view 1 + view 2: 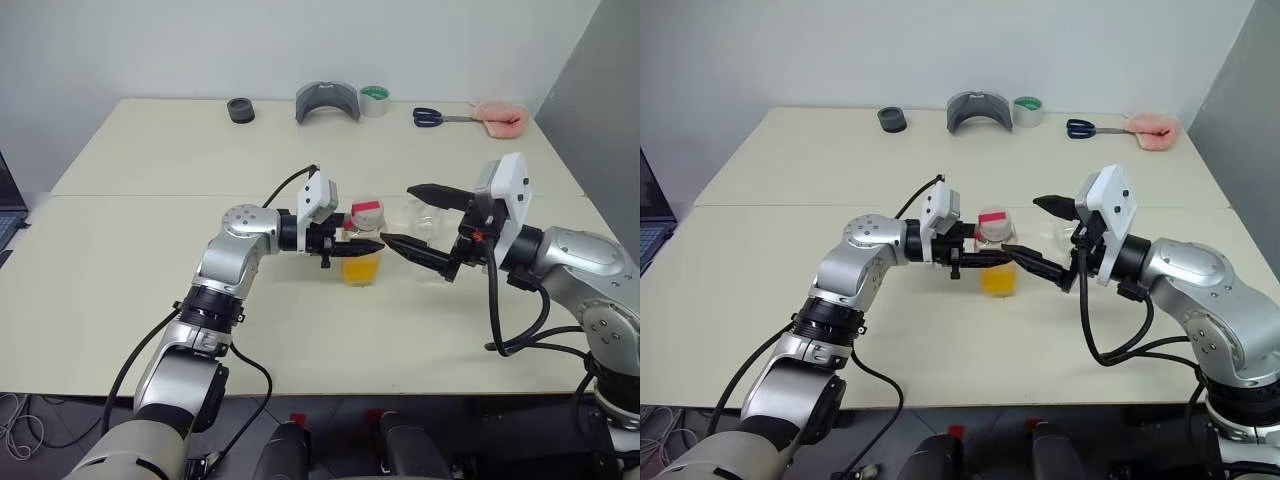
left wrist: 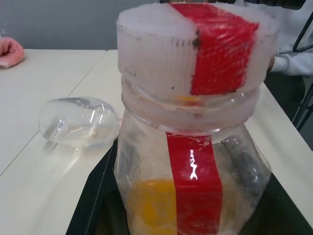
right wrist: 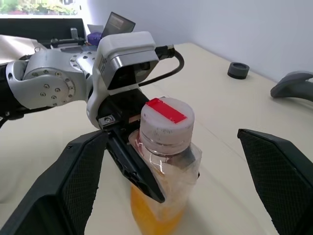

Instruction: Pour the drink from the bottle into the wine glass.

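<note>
Left end effector [image 1: 352, 247] clamped on bottle [image 1: 362, 248], upright above tabletop [image 1: 150, 240], long axis vertical, cap [image 3: 167, 119] up and on; right end effector [image 1: 428, 222] wide open, empty, near cap; glass [image 2: 78, 121] lies tipped just behind; risk: pouring capped, or into fallen glass, would spill drink [image 1: 361, 269].

scissors [image 1: 430, 117]; tape roll [image 1: 375, 100]; pink cloth [image 1: 500, 118]

Silver-grey jointed arms carry loose black cables; white camera housings sit at each wrist, ahead of black jaws with textured pads.
</note>
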You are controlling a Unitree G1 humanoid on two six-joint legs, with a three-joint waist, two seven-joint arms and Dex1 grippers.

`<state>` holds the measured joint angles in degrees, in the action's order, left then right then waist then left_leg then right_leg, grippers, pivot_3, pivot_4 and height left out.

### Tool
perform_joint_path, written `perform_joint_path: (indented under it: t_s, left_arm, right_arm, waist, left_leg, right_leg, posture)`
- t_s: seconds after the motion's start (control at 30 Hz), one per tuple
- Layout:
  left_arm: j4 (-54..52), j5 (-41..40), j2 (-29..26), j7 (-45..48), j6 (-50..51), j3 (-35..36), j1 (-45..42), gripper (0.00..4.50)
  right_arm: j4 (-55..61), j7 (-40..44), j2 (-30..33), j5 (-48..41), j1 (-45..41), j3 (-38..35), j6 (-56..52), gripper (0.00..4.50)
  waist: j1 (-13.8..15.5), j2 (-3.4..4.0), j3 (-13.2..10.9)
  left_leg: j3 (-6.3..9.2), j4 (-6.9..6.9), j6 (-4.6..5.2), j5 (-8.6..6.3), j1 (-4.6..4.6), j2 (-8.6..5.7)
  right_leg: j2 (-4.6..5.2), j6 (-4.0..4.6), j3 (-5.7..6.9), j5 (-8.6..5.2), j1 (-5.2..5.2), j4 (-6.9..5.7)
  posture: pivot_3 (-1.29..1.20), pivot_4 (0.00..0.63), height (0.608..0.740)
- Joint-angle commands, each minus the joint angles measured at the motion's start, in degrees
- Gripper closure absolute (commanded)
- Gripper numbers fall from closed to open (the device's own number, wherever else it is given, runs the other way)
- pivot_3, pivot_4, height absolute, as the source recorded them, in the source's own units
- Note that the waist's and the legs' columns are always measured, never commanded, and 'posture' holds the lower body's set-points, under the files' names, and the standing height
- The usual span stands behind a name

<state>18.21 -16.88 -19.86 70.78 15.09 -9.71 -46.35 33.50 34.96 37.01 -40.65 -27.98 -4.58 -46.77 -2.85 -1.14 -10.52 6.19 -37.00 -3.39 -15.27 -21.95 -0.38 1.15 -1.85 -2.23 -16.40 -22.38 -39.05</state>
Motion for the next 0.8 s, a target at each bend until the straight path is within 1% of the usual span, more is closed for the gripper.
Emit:
perform_joint_path:
  t_s: [0.03,0.23,0.53,0.73,0.8]
  left_arm:
    - [-3.76,-2.29,0.27,0.35,0.68,1.30,-0.46,2.69]
    - [-4.10,-2.61,0.21,0.46,0.94,0.99,-0.59,2.69]
    - [-4.55,-2.27,0.00,0.51,0.89,0.73,-0.64,2.69]
    - [-4.79,-2.13,-0.17,0.59,0.69,0.59,-0.27,2.69]
    - [-4.65,-2.04,-0.22,0.67,0.48,0.57,-0.16,2.69]
  right_arm:
    - [0.80,-1.99,-1.92,-1.90,-2.17,-0.29,-0.81,0.00]
    - [-2.27,-3.43,-4.61,-0.87,-4.97,2.17,-1.42,0.00]
    - [-6.02,-1.88,-5.37,3.32,-8.40,6.74,0.89,0.00]
    - [-7.29,-1.71,-6.46,5.00,-9.14,7.55,2.27,0.00]
    - [-7.44,-1.69,-6.76,5.30,-9.18,7.56,2.57,0.61]
  waist:
    - [-0.02,0.00,0.00]
    - [-0.01,0.00,0.00]
    - [-0.02,0.00,0.00]
    - [-0.03,0.00,0.00]
    - [-0.03,0.00,0.00]
  left_leg:
    - [0.00,0.00,0.00,0.00,0.00,0.00]
    - [0.00,0.00,0.00,0.00,0.01,-0.01]
    - [0.01,0.00,0.00,0.00,0.01,0.00]
    - [0.01,0.00,0.00,0.00,0.00,0.00]
    - [0.01,0.00,0.00,0.00,0.00,0.00]
  right_leg:
    - [0.00,0.00,0.00,0.00,0.00,0.00]
    - [0.00,0.00,0.00,0.00,0.00,0.00]
    - [0.00,0.00,0.01,0.00,0.00,0.00]
    - [0.00,0.00,0.00,0.00,0.00,0.00]
    - [0.00,0.00,0.00,0.00,0.00,0.00]
  posture:
    - [0.00,0.150,0.740]
    - [0.00,0.150,0.740]
    - [0.00,0.150,0.740]
    - [0.00,0.150,0.740]
    - [0.00,0.150,0.740]
